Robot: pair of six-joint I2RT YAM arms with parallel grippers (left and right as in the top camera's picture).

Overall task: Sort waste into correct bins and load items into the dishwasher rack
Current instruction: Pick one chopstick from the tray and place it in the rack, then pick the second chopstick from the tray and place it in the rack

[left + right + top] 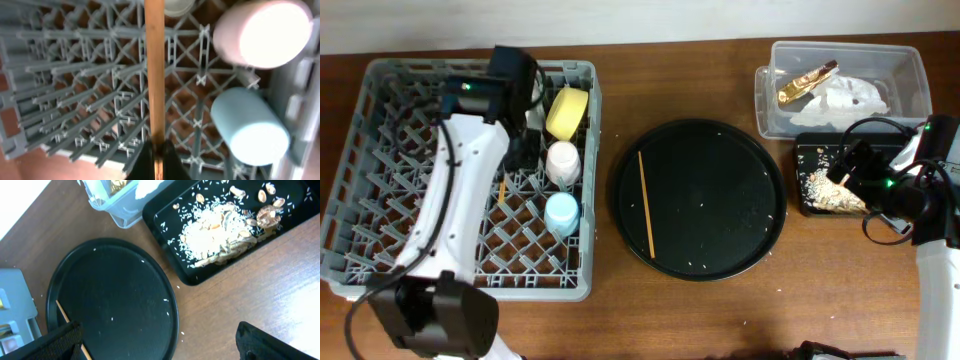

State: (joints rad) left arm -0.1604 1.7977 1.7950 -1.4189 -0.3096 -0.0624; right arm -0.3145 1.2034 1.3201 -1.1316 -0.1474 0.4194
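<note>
The left gripper [156, 152] is closed on a thin wooden chopstick [155, 70]. The stick is pinched at its near end between the two dark fingers [142, 162] and is held over the lattice base of the large square grey plastic dishwasher rack [380, 200]. Along the rack's right side, a small pink cup [561, 160] and a small light blue cup [561, 213] are set just beside each other, with a yellow bowl [566, 112] placed further back. A second thin wooden chopstick [645, 203] is seen lying on the large round black tray [720, 160]. The right gripper [160, 342] is spread wide, with nothing held. It is poised near the shallow black rectangular tray [165, 215], in which white rice [202, 240] and brownish food scraps [265, 215] are piled. A shiny gold-brown wrapper [807, 83] and crumpled white tissue [848, 97] are contained in the clear plastic rectangular tub [910, 70].
</note>
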